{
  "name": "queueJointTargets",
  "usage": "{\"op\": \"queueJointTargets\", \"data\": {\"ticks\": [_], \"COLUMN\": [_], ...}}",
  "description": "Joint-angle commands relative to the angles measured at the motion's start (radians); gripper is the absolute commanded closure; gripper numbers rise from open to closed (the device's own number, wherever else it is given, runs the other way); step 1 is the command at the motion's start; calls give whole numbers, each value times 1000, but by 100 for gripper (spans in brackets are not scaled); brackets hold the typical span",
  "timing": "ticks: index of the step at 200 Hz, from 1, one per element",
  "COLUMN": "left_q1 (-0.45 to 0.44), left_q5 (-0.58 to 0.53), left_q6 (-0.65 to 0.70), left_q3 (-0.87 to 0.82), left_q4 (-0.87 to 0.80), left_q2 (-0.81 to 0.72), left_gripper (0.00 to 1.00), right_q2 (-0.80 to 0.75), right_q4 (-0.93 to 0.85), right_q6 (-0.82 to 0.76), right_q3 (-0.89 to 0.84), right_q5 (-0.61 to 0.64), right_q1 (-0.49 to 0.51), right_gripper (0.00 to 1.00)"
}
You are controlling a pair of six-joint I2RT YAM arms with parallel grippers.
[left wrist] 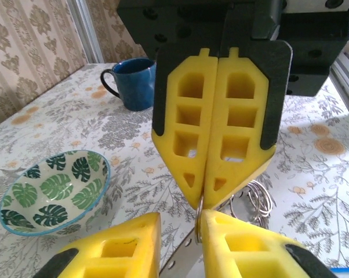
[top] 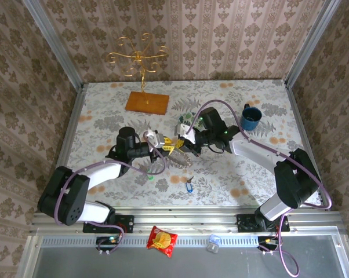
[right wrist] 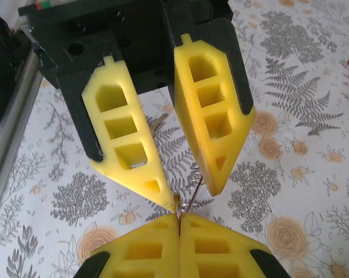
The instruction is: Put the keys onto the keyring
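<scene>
Bowl (left wrist: 53, 197) and mug (left wrist: 134, 84) are standing on the floral worktop (top: 105, 116), wallpaper (top: 221, 35) surrounding it. Right end effector (right wrist: 180, 223) is clamping the keyring (left wrist: 259, 200); left end effector (right wrist: 186, 194) is gaping beside it. Keys (top: 189, 186) are lying nearby.

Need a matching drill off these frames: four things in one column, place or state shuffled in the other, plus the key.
Things
1. right gripper
2. left gripper
3. blue mug
4. snack packet

Place or state
A. on the metal ledge in front of the table
B. jaws apart
C. upright on the table's far right part
D. shut, pinching the keyring

Pairs: 1-D, 2-B, 3-C, 4-A
</scene>
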Motion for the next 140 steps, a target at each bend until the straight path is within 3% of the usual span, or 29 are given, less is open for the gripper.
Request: {"op": "queueJointTargets", "data": {"ticks": [1,40,99,111,125,140], "left_q1": [-11,-19,-21,-21,-21,-18], "left_q5": [2,10,10,9,6,12], "left_q6": [91,115,158,158,142,103], "left_q3": [42,62,80,75,61,37], "left_q4": [-146,-177,-233,-221,-181,-107], "left_q2": [-15,-6,-5,-7,-10,-10], "left_gripper": [77,80,100,100,100,100], "right_q2": [-26,-4,-4,-10,-26,-59], "right_q4": [-115,-130,-114,-106,-54,95], "right_q6": [-69,-74,-39,-27,17,113], "right_q3": [44,78,97,92,63,-21], "right_q5": [33,47,3,-10,-43,-121], "right_q1": [21,46,53,48,23,-33], "right_gripper": [100,100,100,100,82,76]}}
